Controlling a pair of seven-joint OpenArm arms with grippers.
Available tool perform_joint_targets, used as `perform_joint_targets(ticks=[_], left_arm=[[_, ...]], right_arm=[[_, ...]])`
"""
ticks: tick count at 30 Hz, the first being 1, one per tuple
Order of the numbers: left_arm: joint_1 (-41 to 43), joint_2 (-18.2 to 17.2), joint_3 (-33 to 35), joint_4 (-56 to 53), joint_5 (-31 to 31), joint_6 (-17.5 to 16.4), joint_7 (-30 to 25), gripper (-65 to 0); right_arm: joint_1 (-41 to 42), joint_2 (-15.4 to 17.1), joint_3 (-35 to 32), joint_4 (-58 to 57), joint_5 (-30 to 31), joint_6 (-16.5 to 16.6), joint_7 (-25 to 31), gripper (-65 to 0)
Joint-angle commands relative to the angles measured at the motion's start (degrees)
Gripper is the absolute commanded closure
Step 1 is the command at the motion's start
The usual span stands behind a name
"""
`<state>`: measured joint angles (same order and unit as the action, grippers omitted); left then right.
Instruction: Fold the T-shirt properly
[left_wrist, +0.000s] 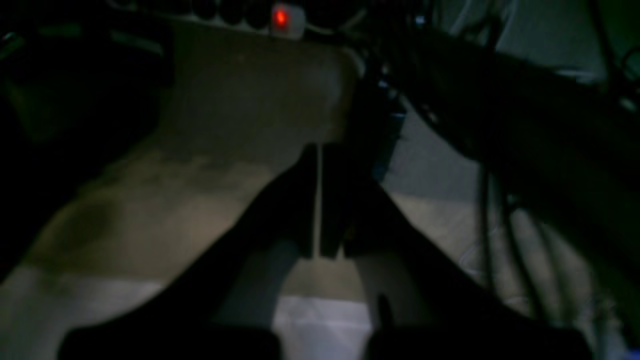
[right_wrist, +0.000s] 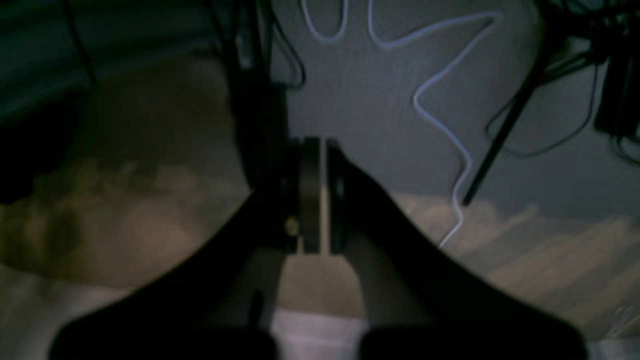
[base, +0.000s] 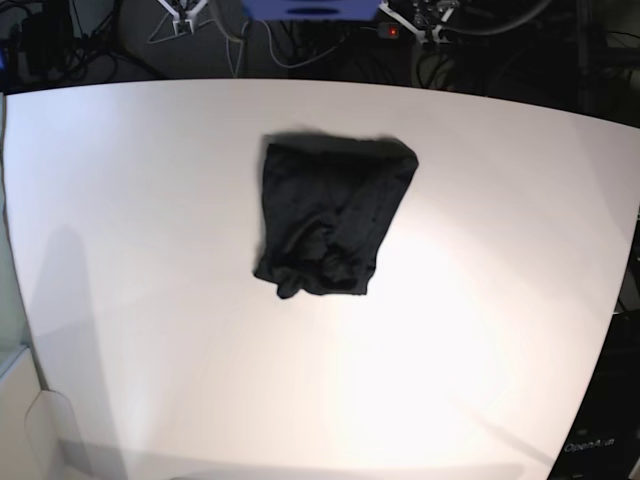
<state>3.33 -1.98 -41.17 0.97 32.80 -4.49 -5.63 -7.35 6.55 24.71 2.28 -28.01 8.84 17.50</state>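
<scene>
Left wrist view, dim and blurred: the left arm's dark two-fingered pincer (left_wrist: 318, 200) fills the middle, its flat fingers pressed together with only a thin pale slit between them, nothing pinched. Beyond its tips lies a tan, mottled floor (left_wrist: 210, 165). Far above the tips glows a small red light on a pale power strip (left_wrist: 282, 19). To the pincer's right hang dark cables (left_wrist: 495, 220).

Right wrist view, equally dim: the right arm's dark pincer (right_wrist: 322, 195) is also pressed together and empty. Above and right of its tips a thin white cable (right_wrist: 452, 150) snakes over a grey floor.

Base view, bright: a smooth white tabletop (base: 150, 250) fills the frame; both pincers show at the top edge. The black soft-fabric T-shirt (base: 330, 215) lies just above the table's centre, folded into a rough rectangle. Its upper edge is fairly straight; the lower left corner is bunched and wrinkled.
</scene>
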Motion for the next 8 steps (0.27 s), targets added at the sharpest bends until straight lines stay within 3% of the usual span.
perform_joint_targets(ticks=[1, 8], left_arm=[[0.23, -0.26, -0.20, -0.14, -0.05, 0.76, 0.92, -1.8], [-2.50, -0.53, -3.45, -0.40, -0.40, 2.78, 1.28, -1.9]], right_arm=[[0.37, 1.32, 0.04, 0.31, 0.19, -1.50, -0.13, -2.9], [0.98, 1.23, -0.14, 0.66, 0.10, -1.41, -2.51, -4.8]])
